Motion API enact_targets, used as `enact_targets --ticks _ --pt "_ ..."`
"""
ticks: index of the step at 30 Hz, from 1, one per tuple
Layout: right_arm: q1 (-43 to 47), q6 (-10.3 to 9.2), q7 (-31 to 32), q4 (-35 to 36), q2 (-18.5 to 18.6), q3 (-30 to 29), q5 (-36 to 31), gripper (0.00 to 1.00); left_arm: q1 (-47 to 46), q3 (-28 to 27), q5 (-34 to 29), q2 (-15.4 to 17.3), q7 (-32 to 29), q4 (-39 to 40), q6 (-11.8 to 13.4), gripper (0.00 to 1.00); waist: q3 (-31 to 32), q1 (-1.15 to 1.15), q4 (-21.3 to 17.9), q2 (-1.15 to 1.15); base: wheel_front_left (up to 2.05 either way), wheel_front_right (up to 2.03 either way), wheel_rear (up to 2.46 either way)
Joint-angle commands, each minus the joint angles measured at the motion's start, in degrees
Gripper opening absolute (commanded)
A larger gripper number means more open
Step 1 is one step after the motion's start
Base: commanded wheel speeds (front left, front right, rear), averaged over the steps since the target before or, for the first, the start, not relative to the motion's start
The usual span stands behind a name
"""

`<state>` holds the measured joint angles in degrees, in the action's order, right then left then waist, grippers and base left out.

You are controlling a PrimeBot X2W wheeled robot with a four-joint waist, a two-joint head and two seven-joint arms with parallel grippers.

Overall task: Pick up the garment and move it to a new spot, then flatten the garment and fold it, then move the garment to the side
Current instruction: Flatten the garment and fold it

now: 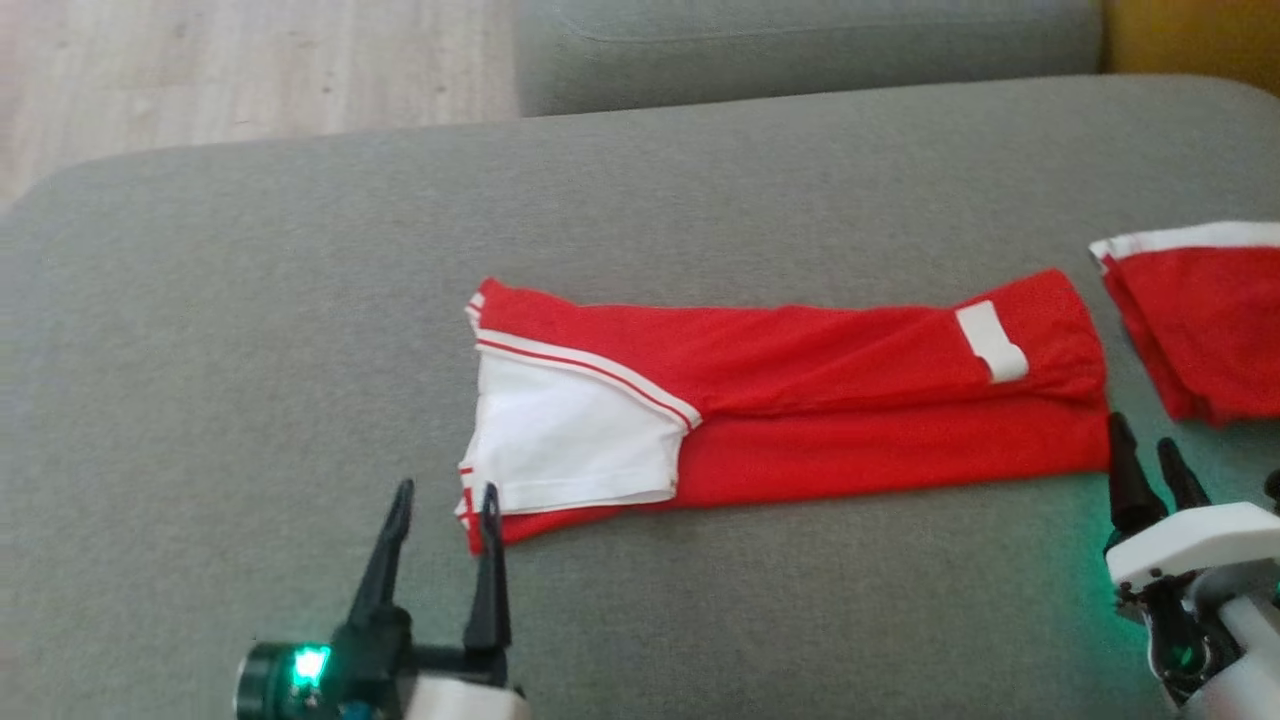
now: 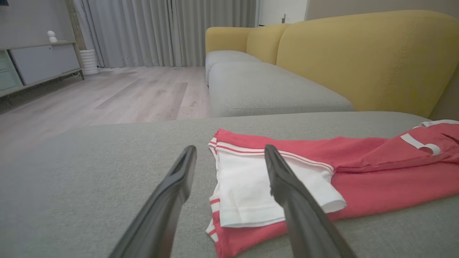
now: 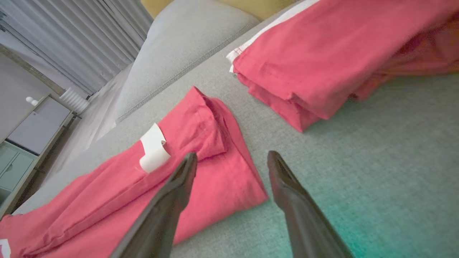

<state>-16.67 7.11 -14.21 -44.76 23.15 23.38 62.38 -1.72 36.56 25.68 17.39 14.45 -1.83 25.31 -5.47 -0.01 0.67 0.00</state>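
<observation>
Grey sofa cushion (image 1: 250,300), centre: red garment (image 1: 800,400) folded, spanning 9 to 3 o'clock. Left end effector (image 1: 446,490) open, empty, at 8 o'clock corner; right end effector (image 1: 1144,432) likewise at 4 o'clock.

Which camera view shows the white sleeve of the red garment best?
The head view: the white sleeve lies whole and unblocked. In the left wrist view a claw finger crosses it. The right wrist view shows the garment's other red end.

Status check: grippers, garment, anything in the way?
Left gripper, right gripper open, empty. Red jersey folded lengthwise on grey cushion, unheld. Second red garment near its right end, not touching.
</observation>
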Motion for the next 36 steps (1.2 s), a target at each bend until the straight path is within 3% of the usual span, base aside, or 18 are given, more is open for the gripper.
enact_targets --ticks 1,6,12,22,23,24,25,28,36 --pt "0.09 0.37 -0.77 1.24 0.51 -0.09 -1.01 1.0 -1.09 -2.56 -1.23 -0.08 0.53 2.03 0.41 1.0 0.63 0.01 1.23 0.0 0.0 0.0 0.0" --pt "-1.07 0.37 -0.78 -1.11 -0.78 -6.04 -4.98 1.0 1.39 -2.77 -6.84 -3.06 0.54 3.11 -0.54 1.0 0.79 0.01 4.25 0.0 0.0 0.0 0.0" --pt "-6.52 0.37 -0.26 -9.17 -1.24 -10.49 -8.57 1.0 1.71 -2.04 -11.49 -5.4 0.54 3.57 -2.48 1.0 -0.87 0.01 7.02 0.0 0.0 0.0 0.0" --pt "-12.21 0.37 6.74 -22.65 -4.55 -11.44 -11.76 1.0 1.12 -2.85 -15.15 -8.11 0.54 2.87 -4.68 1.0 -3.12 0.01 8.54 0.0 0.0 0.0 0.0" --pt "-12.27 0.37 7.29 -23.08 -5.17 -11.27 -11.8 0.88 1.15 -3.11 -15.39 -8.28 0.54 2.87 -4.76 1.0 -3.16 0.01 8.4 0.0 0.0 0.0 0.0" --pt "-12.26 0.37 7.54 -23.2 -5.67 -11.14 -11.79 0.49 1.21 -3.38 -15.65 -8.43 0.54 2.89 -4.81 1.0 -3.2 0.01 8.21 0.0 0.0 0.0 0.0" --pt "-12.1 0.37 7.8 -23.13 -6.1 -10.93 -11.78 0.0 1.3 -3.63 -15.89 -8.57 0.54 2.87 -4.87 1.0 -3.17 0.01 7.99 0.0 0.0 0.0 0.0" --pt "-10.96 0.37 6.48 -20.9 -5.92 -10.29 -11.68 0.0 1.75 -4.53 -16.62 -8.96 0.54 2.57 -5.26 1.0 -2.68 0.01 6.78 0.0 0.0 0.0 0.0" --pt "-9.99 0.37 4.32 -16.28 -0.62 -10.66 -11.14 0.0 2.86 -5.99 -17.22 -9.18 0.54 2.18 -6.21 1.0 -1.42 0.01 3.67 0.0 0.0 0.0 0.0"
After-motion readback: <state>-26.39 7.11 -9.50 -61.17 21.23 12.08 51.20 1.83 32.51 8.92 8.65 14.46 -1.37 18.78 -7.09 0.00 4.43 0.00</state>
